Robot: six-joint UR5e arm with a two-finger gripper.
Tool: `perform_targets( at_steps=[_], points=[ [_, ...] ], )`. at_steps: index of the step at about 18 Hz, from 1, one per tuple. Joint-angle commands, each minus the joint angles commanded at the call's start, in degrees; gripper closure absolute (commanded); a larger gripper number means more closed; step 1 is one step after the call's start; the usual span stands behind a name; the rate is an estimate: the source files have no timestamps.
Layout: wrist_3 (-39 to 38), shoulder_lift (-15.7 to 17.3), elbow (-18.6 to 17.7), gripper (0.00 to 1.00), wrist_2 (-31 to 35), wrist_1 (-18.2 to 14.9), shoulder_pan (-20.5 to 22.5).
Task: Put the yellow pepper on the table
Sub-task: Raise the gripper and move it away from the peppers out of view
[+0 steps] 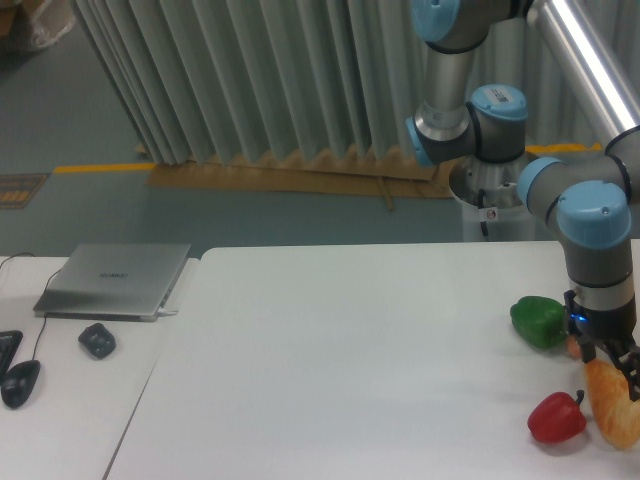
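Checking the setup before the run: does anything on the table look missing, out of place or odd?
Yes: no yellow pepper is visible. The table shows a green pepper, a red pepper and a bread piece, clustered at the right edge. The gripper hovers well above the bread, partly cut off by the frame.

The table (330,340) lies bare from its middle out toward nine o'clock, open to any approach. Toward four o'clock the way is crowded: a green pepper (538,321), a red pepper (556,418) and a bread piece (612,400) (touching the red one's side) cluster under the gripper (608,360).
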Motion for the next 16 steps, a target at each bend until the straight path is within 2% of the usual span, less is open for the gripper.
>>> perform_targets(
  at_steps=[6,10,13,16],
  points=[
    [-0.5,0.0,0.5,0.00,-1.2,0.0,0.7],
    [1.1,1.8,1.0,0.00,-2.0,-0.4,5.3],
    [13.1,2.8,1.0,0.00,-3.0,-1.4,9.2],
    [19.8,2.8,0.7,0.00,-5.7,-1.7,12.3]
  ],
)
